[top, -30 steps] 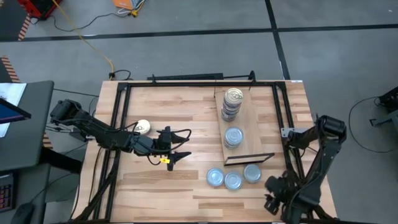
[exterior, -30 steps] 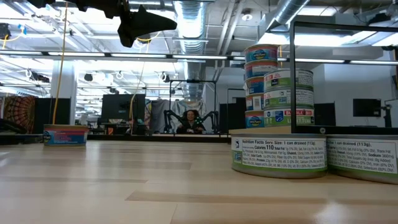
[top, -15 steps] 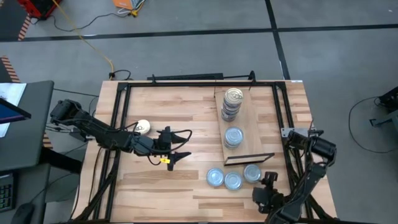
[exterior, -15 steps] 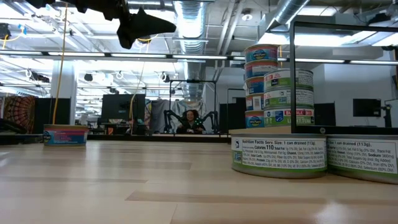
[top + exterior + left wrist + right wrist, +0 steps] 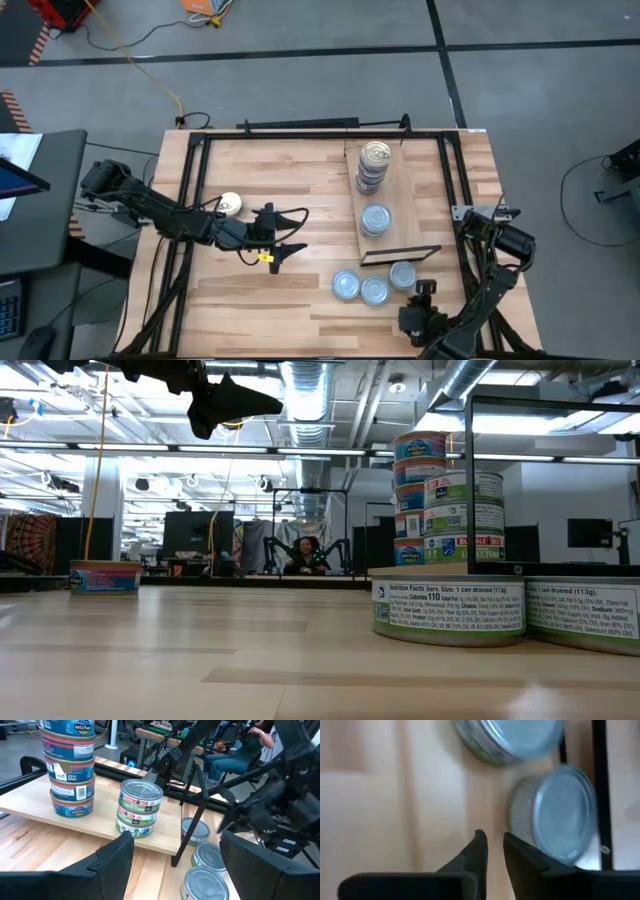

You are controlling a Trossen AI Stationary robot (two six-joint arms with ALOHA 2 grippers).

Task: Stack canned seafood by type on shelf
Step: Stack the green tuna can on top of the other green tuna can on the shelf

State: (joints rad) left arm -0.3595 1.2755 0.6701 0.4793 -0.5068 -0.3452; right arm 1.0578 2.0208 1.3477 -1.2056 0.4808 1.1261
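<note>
The right pincer (image 5: 492, 851) hangs slightly open and empty beside a silvery tin (image 5: 555, 812); the left pincer (image 5: 290, 232) hovers released over the bench (image 5: 300, 170).

Robotics lab in a big industrial hall

Exposed ceiling ducts (image 5: 310, 390) and strip lights hang above; another robot arm rig (image 5: 305, 555) and dark monitors (image 5: 190, 532) stand behind the wooden table (image 5: 300, 170).

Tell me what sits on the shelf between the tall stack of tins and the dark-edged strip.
In the high view, a shorter stack of silvery-topped tins stands on the shelf between the tall stack and the dark-edged strip.
</note>
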